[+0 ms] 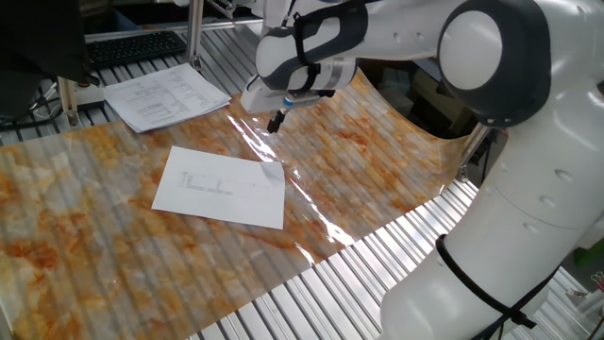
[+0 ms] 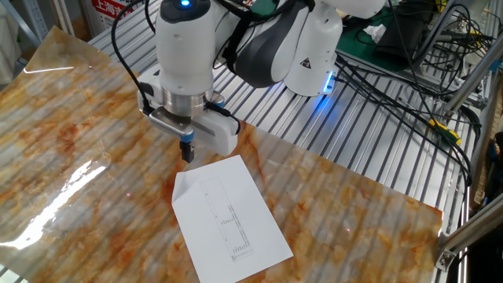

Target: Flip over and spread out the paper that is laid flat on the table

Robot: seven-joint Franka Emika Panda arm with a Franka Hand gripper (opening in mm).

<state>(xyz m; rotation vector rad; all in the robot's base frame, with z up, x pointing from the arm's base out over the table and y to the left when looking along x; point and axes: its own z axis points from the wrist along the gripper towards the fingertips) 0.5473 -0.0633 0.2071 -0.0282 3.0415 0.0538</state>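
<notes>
The paper point(image 1: 220, 187) is a thin white sheet with faint grey print facing up. It lies flat on the orange-and-grey marbled sheet of the table point(image 1: 85, 227). It also shows in the other fixed view point(image 2: 228, 220), with one corner slightly creased near the gripper. My gripper point(image 1: 276, 122) hangs above the marbled sheet, just beyond the paper's far corner, with its fingers together and empty. In the other fixed view the gripper point(image 2: 187, 152) is a little above the paper's far left corner, not touching it.
A thicker stack of printed sheets point(image 1: 165, 95) lies at the back left on the metal slats, next to a keyboard point(image 1: 137, 46). Bare metal slats point(image 1: 359, 283) run past the marbled sheet's edge. Cables point(image 2: 401, 86) lie beside the robot base.
</notes>
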